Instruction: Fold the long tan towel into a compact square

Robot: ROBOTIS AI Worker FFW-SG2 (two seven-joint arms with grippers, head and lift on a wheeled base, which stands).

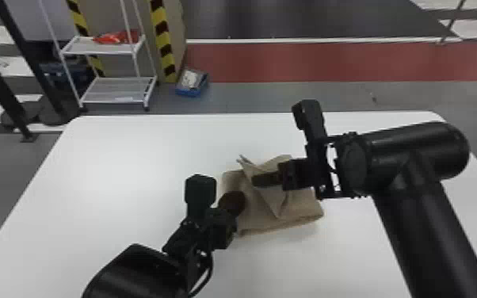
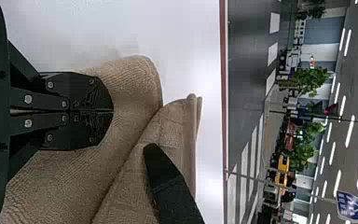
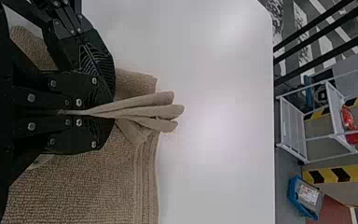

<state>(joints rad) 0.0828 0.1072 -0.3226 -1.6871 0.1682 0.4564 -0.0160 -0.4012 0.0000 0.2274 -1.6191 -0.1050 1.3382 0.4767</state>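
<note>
I can read no words or numbers from my remote station. In the left wrist view, a blue road sign (image 2: 356, 205) bears white arrow-like strokes; its lettering is illegible to me. In the head view, a pale label-like patch (image 1: 190, 78) lies on a blue crate (image 1: 188, 93), its print likewise too small for me to read. Black-and-yellow warning stripes (image 1: 163, 39) run along an upright edge beside the white rack (image 1: 99, 48).
</note>
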